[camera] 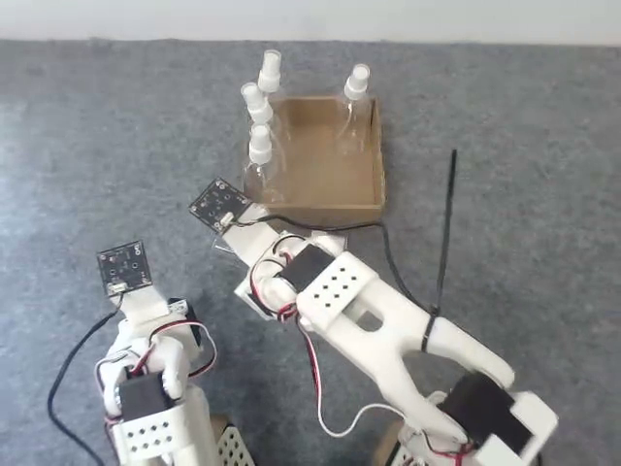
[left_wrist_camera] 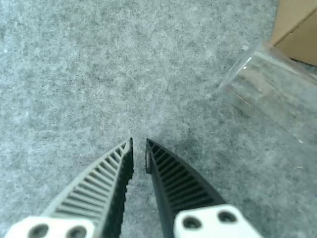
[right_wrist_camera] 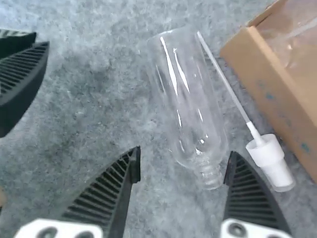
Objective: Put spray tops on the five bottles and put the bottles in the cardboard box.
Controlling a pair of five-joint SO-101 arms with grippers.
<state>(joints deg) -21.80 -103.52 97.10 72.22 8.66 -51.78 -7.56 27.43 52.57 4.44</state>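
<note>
Our right gripper point(right_wrist_camera: 184, 153) spreads wide astride the capless bottle point(right_wrist_camera: 190, 99), largely hidden from above; box point(camera: 320, 207) at twelve o'clock; left gripper point(left_wrist_camera: 138, 142) narrow, empty

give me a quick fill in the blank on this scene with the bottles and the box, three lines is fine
1. The cardboard box holds ___ upright bottles with spray tops on.
2. The fifth bottle lies on its ___ on the carpet, outside the box.
3. The right claw is ___, one finger on either side of that bottle's neck.

Missing words: four; side; open
</note>
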